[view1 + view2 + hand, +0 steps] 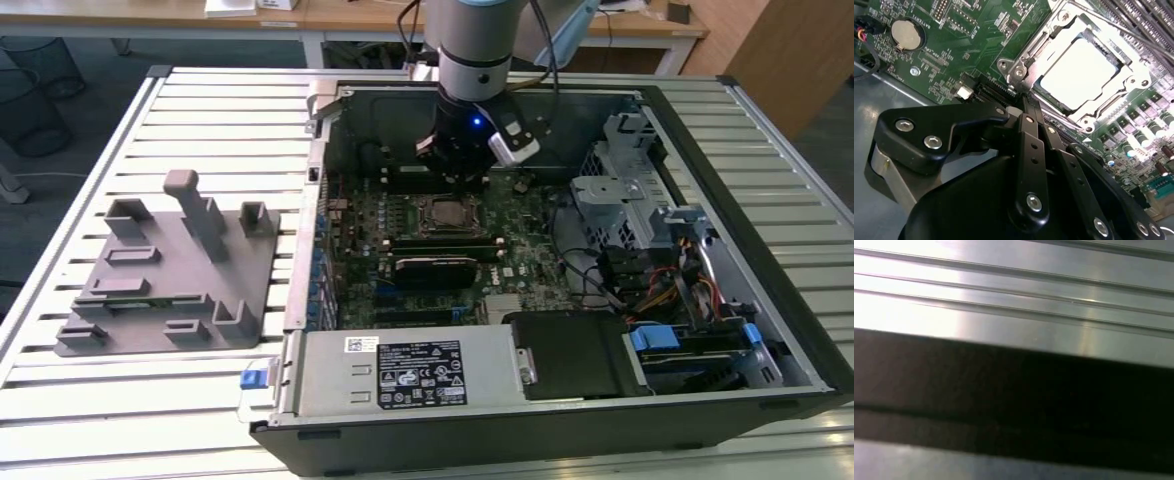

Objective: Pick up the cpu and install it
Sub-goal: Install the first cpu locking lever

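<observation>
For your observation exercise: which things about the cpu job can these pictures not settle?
- Exterior view: the socket is too small to show the cpu.
- Second wrist view: glare washes out the cpu; whether it is fully seated is unclear.

Wooden desks (334, 12) line the far side, a dark wire bin (30, 95) on grey floor (94, 120), a wooden panel (787, 55) opposite.

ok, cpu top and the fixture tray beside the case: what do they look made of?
The cpu: pale silvery lid with a bright matte glare, likely plated metal; it sits in the socket frame, just past the gripper. The fixture tray: uniform dull grey with blocky moulded shapes and no shine, probably plastic, possibly printed.
</observation>
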`<action>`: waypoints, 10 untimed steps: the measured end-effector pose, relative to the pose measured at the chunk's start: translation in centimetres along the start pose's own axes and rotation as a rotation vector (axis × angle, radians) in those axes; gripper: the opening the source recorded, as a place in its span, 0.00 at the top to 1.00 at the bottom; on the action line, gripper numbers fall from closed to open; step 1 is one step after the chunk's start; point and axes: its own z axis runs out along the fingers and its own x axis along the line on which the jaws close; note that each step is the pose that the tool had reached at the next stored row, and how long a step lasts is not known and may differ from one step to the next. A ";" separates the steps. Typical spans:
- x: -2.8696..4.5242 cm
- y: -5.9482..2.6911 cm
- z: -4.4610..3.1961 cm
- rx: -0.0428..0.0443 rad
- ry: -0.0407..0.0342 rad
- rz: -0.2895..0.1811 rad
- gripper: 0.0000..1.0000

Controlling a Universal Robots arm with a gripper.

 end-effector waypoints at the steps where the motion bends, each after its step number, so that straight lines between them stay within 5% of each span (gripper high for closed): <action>1: 0.00 -0.04 0.01 0.0031 0.0004 0.000 0.89; 10: 0.02 -0.11 0.37 0.0306 0.0038 -0.001 0.89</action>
